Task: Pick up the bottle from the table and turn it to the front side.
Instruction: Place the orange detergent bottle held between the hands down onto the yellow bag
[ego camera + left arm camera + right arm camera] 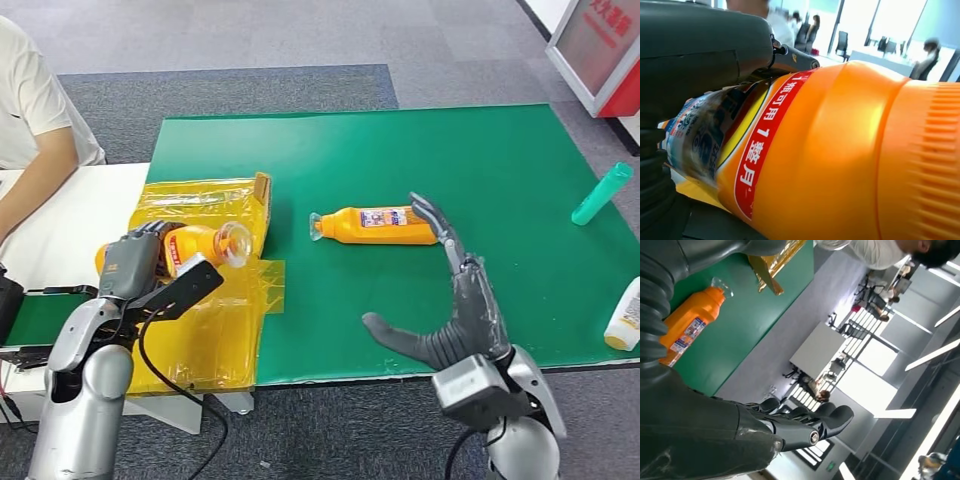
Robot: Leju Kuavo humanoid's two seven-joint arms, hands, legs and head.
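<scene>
The left hand [140,262] grips an orange bottle [198,247], its fingers wrapped round the body, above crinkled yellow film [219,330]. The bottle's glossy red band reads "1瓶可用1整月" beside a ribbed orange neck [926,160]. The right hand [453,300] is spread wide and holds nothing, fingertips close to the base of a 2nd bottle [377,225], orange plastic with a clear cap, lying on its side on the green mat [483,160]; its label print is unreadable.

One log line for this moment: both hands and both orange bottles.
left hand: holds orange bottle over yellow bag | right hand: open, near second orange bottle lying on green mat
</scene>
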